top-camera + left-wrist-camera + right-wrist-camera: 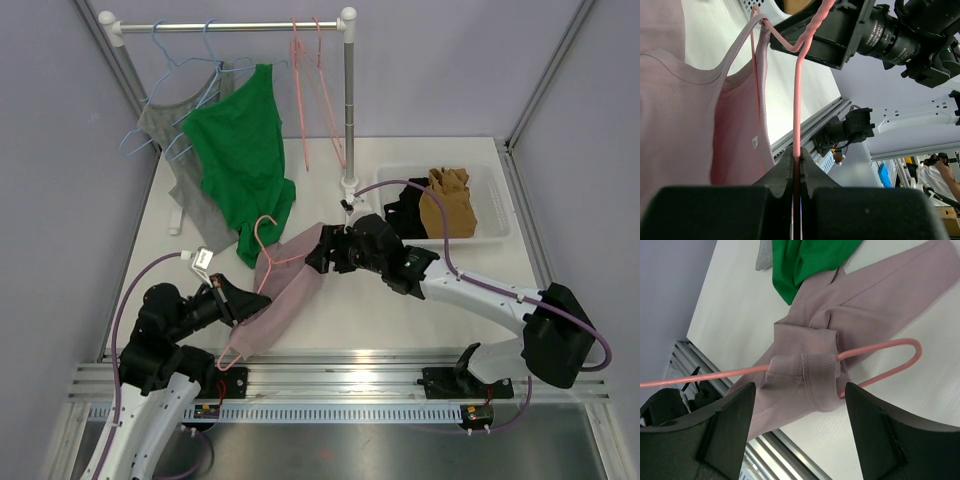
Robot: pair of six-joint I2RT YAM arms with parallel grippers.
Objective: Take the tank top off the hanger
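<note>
The left gripper [796,169] is clamped on the wire of the pink hanger [796,100]; both fingers are pressed together around it. The left wrist view shows the wire rising from the jaws to the hanger's neck; a strap of the tank top [285,295] loops over the other arm, near its end.

The right gripper [799,390] has its fingers apart. They straddle a bunched strap [805,371] that is threaded on the hanger's arm, and no contact with the fabric is visible.

The tank top is held up over the table on the hanger toward the near-left corner, stretched between the two grippers, with the hanger's hook [262,228] pointing at the far edge.

Status: the hanger is off the rack [230,24] at the far-left corner and secured. The garment is only partly worked along the wire. Remaining, by this evidence: slide the bunched strap off the arm's end, then free the other strap.
</note>
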